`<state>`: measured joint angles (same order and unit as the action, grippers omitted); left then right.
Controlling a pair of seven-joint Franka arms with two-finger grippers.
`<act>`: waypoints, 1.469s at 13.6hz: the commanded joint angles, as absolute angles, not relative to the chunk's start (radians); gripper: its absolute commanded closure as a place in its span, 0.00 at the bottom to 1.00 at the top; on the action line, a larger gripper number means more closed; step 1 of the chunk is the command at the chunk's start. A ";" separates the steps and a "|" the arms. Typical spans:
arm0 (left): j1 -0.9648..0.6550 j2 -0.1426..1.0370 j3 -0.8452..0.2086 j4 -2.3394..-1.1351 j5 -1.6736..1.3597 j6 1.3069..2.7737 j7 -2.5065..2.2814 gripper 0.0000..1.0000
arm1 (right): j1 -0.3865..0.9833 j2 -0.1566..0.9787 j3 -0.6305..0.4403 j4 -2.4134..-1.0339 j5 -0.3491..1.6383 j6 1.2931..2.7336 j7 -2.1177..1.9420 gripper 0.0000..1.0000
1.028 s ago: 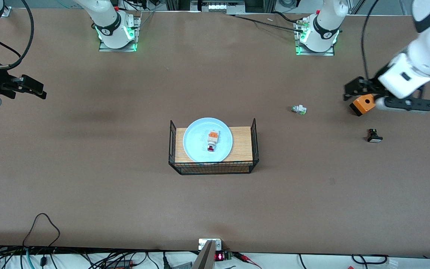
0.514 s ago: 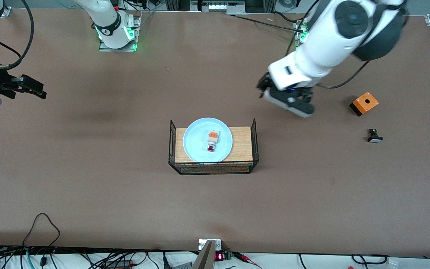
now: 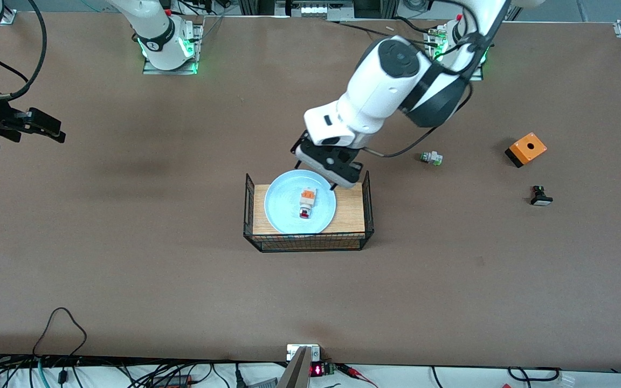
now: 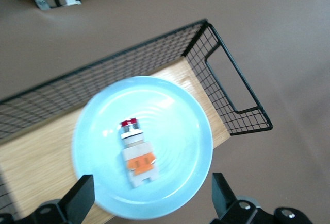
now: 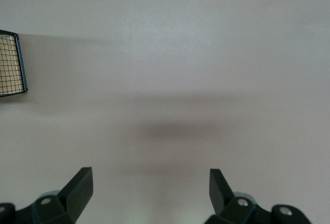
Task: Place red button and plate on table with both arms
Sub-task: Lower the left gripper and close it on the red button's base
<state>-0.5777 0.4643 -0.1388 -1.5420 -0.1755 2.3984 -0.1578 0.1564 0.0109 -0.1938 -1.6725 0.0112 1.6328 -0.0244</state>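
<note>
Now, going from the right arm's end of the matte brown table (image 3: 127,258): the right gripper (image 3: 52,131) waits over bare table, fingers spread. On the wood-topped wire basket stand (image 3: 351,213), the round light-blue plate (image 3: 283,207) carries the small white red-capped button (image 3: 306,203). The left gripper (image 3: 337,180) hovers there, spread (empty); it should centre astride the button, then descend straight.

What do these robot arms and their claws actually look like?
Both arms are glossy white with rounded shells and black joints. The left arm trails a thin black cable. Their bases glow green at the foot. The left gripper is black with a grey body; the right gripper is black, each with two short wedge-shaped fingers.
</note>
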 commanded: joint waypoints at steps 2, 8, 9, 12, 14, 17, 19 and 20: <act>-0.607 0.532 -0.130 -1.520 -0.170 2.434 -0.280 0.00 | 0.156 0.009 -0.198 -1.663 0.006 1.621 -0.040 0.00; -0.621 0.587 -0.133 -1.525 0.193 2.437 -0.727 0.00 | 0.155 0.011 -0.198 -1.663 0.008 1.624 -0.040 0.00; -0.635 0.604 -0.133 -1.517 0.228 2.441 -0.762 0.00 | 0.153 0.011 -0.198 -1.663 0.008 1.626 -0.038 0.00; -0.635 0.618 -0.135 -1.516 0.293 2.453 -0.776 0.23 | 0.153 0.015 -0.198 -1.663 0.011 1.628 -0.038 0.00; -0.635 0.618 -0.135 -1.517 0.293 2.456 -0.778 0.52 | 0.152 0.015 -0.198 -1.663 0.011 1.628 -0.038 0.00; -0.635 0.615 -0.137 -1.517 0.291 2.456 -0.775 0.83 | 0.152 0.017 -0.199 -1.663 0.011 1.628 -0.037 0.00; -0.630 0.604 -0.137 -1.516 0.291 2.453 -0.767 0.89 | 0.150 0.017 -0.199 -1.663 0.011 1.628 -0.034 0.00; -0.624 0.586 -0.137 -1.516 0.290 2.445 -0.765 0.89 | 0.150 0.017 -0.199 -1.663 0.012 1.628 -0.031 0.00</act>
<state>-0.6312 0.6070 -0.1379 -1.5307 0.2656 2.4556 -0.7605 0.1546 0.0160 -0.1976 -1.6725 0.0112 1.6332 -0.0244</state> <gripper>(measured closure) 0.586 0.000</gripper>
